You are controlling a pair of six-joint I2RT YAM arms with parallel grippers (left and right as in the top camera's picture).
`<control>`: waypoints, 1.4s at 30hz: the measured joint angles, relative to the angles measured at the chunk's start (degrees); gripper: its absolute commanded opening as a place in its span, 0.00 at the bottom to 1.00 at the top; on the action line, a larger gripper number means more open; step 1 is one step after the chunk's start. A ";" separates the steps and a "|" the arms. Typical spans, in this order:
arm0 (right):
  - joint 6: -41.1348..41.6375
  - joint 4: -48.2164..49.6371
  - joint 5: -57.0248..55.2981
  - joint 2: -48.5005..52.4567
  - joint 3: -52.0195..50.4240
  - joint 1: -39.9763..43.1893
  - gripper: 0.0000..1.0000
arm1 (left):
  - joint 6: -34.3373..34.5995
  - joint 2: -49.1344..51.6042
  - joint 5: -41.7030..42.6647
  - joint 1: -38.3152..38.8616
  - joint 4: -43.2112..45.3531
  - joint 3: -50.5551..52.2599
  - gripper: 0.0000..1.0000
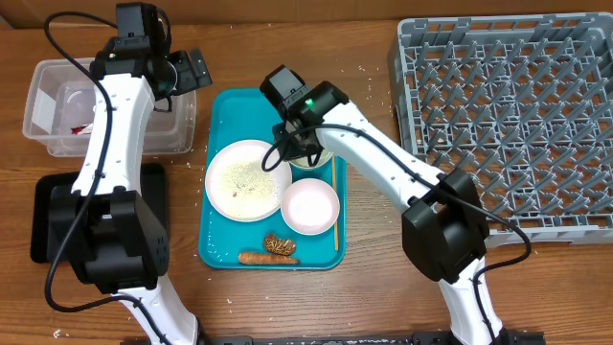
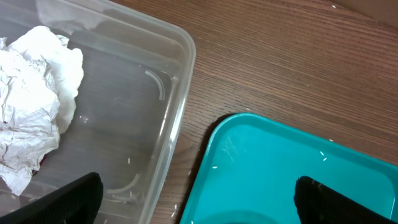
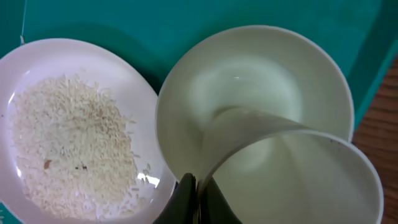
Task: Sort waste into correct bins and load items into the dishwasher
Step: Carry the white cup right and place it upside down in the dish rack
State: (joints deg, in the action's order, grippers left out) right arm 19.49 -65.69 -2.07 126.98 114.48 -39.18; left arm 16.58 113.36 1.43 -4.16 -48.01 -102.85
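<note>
– Overhead view, and the right arm is stretched in over the teal tray [image 1: 220,115], with its tool down at the tray's far right part, right beside the round white plate [image 1: 271,203]
– What has it got?
– Right wrist tells us: the right tool [image 3: 199,196] is pinched tight on the rim of a white cup [image 3: 298,180], the cup's wall between its two fingers. The cup is tilted and overlaps a white bowl [image 3: 249,81] behind it; whether cup and bowl touch, I cannot tell
– And the plate?
– Just left of the bowl, white rice grains [image 3: 68,143] spread across its middle
– The rest of the tray?
– From above, the smaller white dish [image 1: 310,206] sits just beside the plate on its right. The chopsticks [image 1: 335,206] lie along the tray's right edge. The brown wrinkled lump [image 1: 280,246] and the carrot piece [image 1: 254,257] lie close together by the near edge
– Over to the left arm!
– Left wrist: the left tool [image 2: 202,202] gapes wide, a dark finger [image 2: 74,199] at each lower corner, gripping nothing. It hangs over the strip of worktop [image 2: 280,62] between the clear tub [image 2: 180,93] and the tray's corner. The crumpled white tissue [image 2: 34,106] lies inside the tub
– And the other stations?
– The black tray [image 1: 48,216] lies nearer the robot than the tub, partly under the left arm's base, and the grey dish rack [image 1: 508,115] stands to the right of the teal tray
</note>
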 measured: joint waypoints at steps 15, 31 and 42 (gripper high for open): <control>-7.56 -13.53 16.83 -8.02 23.02 27.26 0.04 | -0.02 0.00 0.00 0.00 0.00 0.00 1.00; -24.17 4.94 77.81 0.15 4.66 61.88 0.04 | -0.02 0.00 0.00 0.00 0.02 0.00 1.00; -11.43 17.97 70.97 4.02 -4.33 61.11 0.04 | -0.02 0.00 0.00 0.00 0.00 0.00 1.00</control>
State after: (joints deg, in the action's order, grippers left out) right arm 8.05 -47.72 68.90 131.00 110.15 21.93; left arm 16.56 113.36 1.43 -4.16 -48.01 -102.85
